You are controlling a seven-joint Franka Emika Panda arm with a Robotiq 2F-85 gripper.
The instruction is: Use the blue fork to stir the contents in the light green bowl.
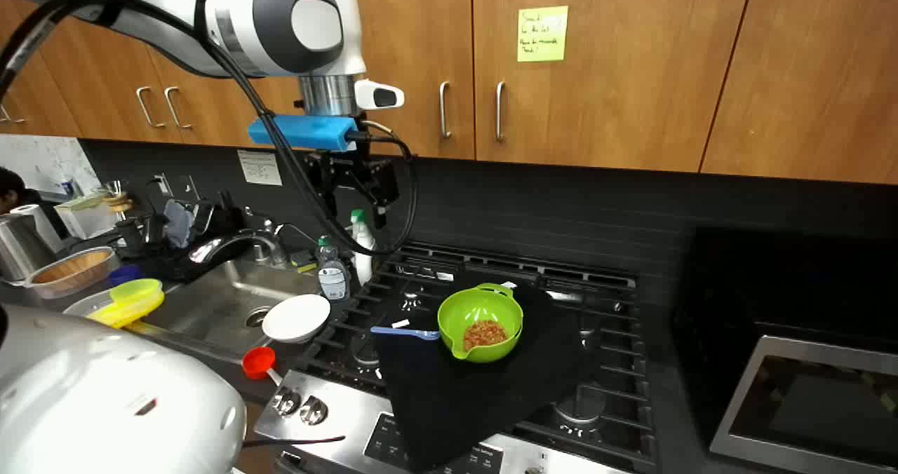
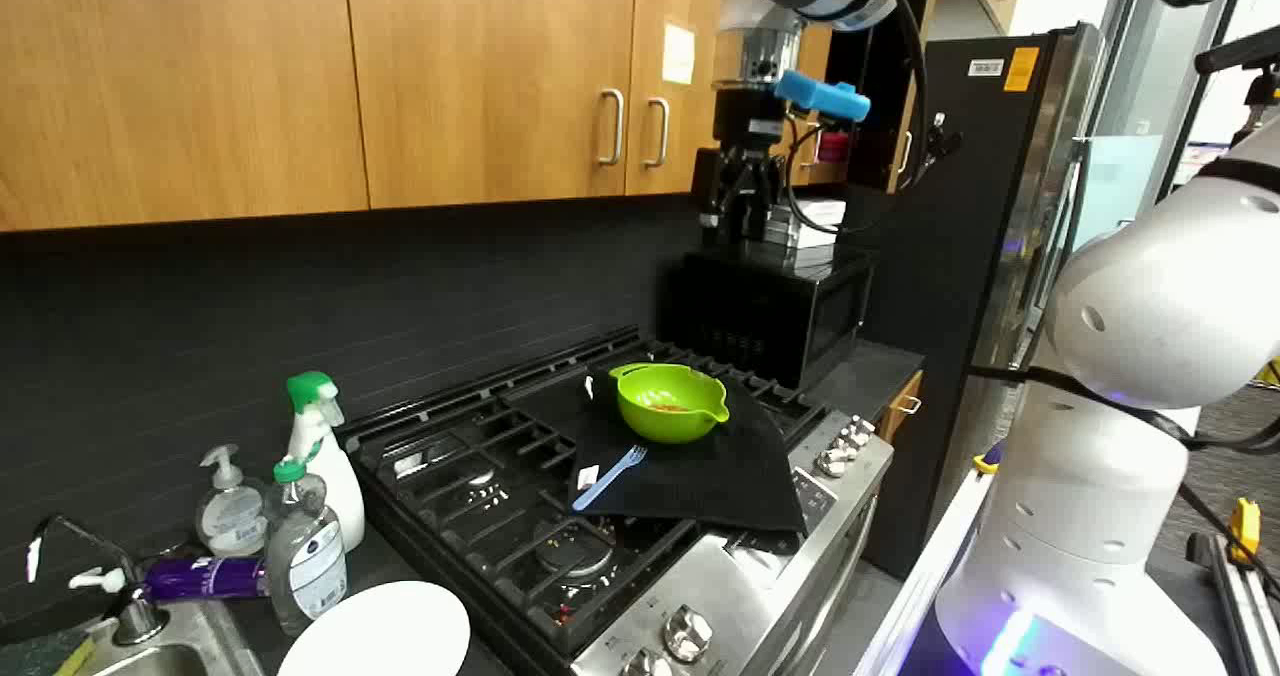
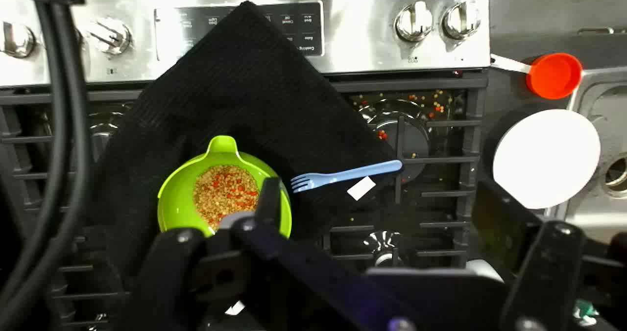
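- Step in hand, as I judge it: the approach to the blue fork (image 3: 348, 175); it is not yet picked up, and no stirring is under way.
- The hand (image 3: 384, 206) is released, fingers spread wide and gripping nothing; it hangs well above the stove (image 3: 360, 37) in both exterior views.
- The fork lies on the black cloth (image 3: 250, 101), tines just beside the light green bowl (image 3: 179, 201), handle pointing away.
- The bowl stands upright on that cloth, the brown-and-red contents (image 3: 225, 194) heaped inside.
- Next the hand should come down over the handle, which runs roughly from finger to finger in the wrist view; turning the hand first would let it pinch the narrow width.
- A white scrap (image 3: 361, 188) beside the handle could get caught.
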